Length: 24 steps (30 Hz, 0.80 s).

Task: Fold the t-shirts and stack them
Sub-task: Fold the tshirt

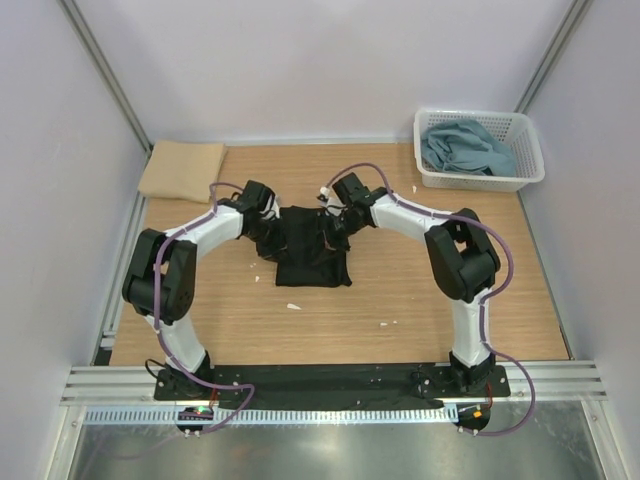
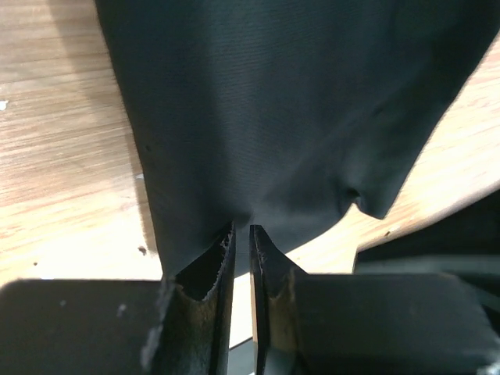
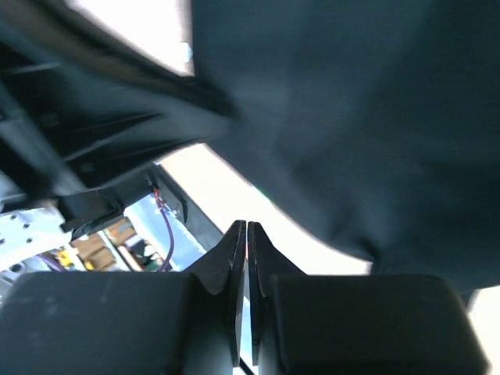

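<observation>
A black t-shirt [image 1: 310,250] lies partly folded in the middle of the wooden table [image 1: 420,290], with both grippers at its far half. My left gripper [image 1: 268,234] is at the shirt's left edge. In the left wrist view its jaws [image 2: 242,231] are closed to a thin slit, holding nothing, over the hem of the black t-shirt [image 2: 297,109]. My right gripper [image 1: 336,226] is at the shirt's right edge. Its jaws [image 3: 247,225] are pressed together with nothing between them, and the black t-shirt [image 3: 367,117] sits just beyond the tips. A tan t-shirt [image 1: 182,168] lies folded at the back left.
A white lattice basket [image 1: 528,150] at the back right holds crumpled blue-grey t-shirts [image 1: 465,145]. Small white specks [image 1: 293,306] lie on the wood in front of the black shirt. Light walls close in the table on three sides.
</observation>
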Motion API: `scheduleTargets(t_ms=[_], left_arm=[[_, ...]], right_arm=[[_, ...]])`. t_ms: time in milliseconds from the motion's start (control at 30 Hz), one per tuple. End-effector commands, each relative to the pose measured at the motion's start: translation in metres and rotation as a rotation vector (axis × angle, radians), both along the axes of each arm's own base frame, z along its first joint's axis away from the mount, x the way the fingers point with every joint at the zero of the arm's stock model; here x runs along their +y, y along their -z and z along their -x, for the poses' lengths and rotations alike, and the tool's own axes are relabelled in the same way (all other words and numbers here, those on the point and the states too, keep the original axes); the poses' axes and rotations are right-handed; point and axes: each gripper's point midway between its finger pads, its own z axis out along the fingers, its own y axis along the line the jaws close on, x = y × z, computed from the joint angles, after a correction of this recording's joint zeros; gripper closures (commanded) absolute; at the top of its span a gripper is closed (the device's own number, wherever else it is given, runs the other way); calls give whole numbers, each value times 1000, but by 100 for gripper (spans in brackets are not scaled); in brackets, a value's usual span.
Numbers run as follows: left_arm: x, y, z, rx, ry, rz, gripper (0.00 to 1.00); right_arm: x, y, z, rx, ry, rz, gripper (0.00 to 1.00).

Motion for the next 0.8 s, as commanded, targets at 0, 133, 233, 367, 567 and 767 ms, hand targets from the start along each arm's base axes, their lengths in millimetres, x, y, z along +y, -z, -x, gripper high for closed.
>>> scheduleTargets(t_ms=[0,133,233,367,567,767], left_arm=[[1,0,-1,-40,19,47,87],[7,12,8,-17,23,32,88],[10,20,15,-1,26,28,88],[8,26,21,19,33,46,89],[2,21,38,60,25,101,86],[-29,35,74,164,33,154,85]], right_arm=[[-12,19,-2,72,42,-5,91],[-38,41,10,131,47,52,92],[-61,47,15,142,81,71,92],[-90,55,23,162,118,89,92],[-118,52,28,101,139,192,92],[-126,35,-3,-4,225,274,91]])
